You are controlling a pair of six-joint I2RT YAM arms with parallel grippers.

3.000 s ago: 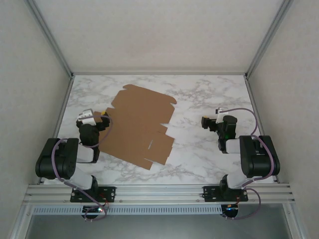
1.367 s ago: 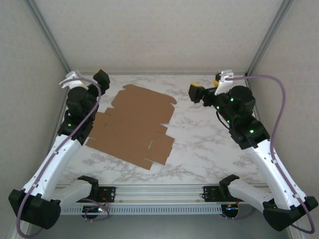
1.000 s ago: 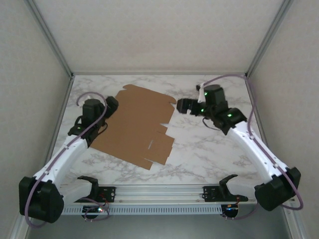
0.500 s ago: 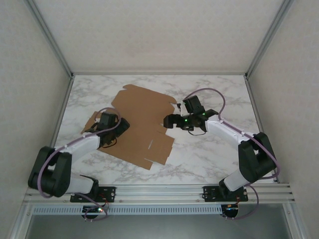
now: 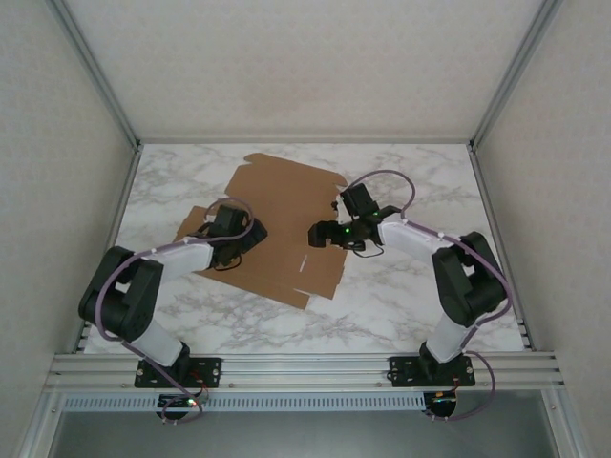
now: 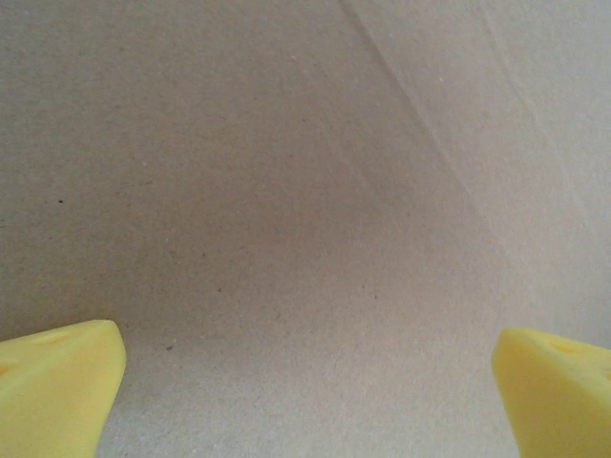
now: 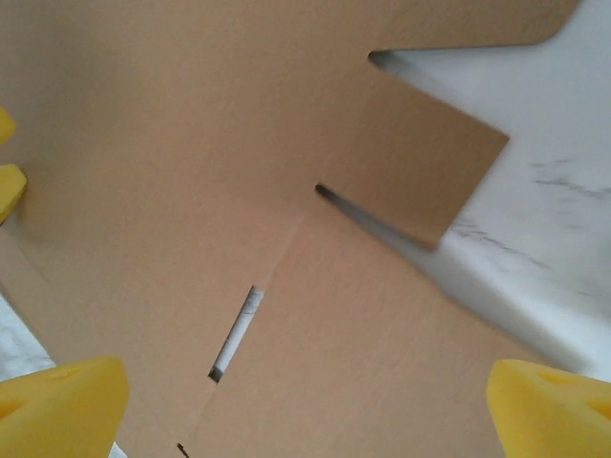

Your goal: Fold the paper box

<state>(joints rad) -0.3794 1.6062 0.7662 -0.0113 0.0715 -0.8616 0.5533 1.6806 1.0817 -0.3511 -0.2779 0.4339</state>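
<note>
The paper box (image 5: 277,215) lies flat and unfolded on the marble table (image 5: 410,286). The left gripper (image 5: 252,233) is low over the box's left part, jaws spread wide and empty. The right gripper (image 5: 312,236) is over its right edge near a slit (image 7: 234,334), spread just as wide and holding nothing.

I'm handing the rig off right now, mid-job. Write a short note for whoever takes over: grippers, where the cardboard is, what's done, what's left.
Left gripper: open, holding nothing, low over the left part of the paper box; contact cannot be judged.
Right gripper: open, holding nothing, over the sheet's right side by a slit and a side flap.
Paper box: an unfolded die-cut sheet lying on the marble table, between the two arms.
Done: both arms brought to the sheet. No panel is folded up.
Left: every fold, with flaps and tabs to raise and tuck.
</note>
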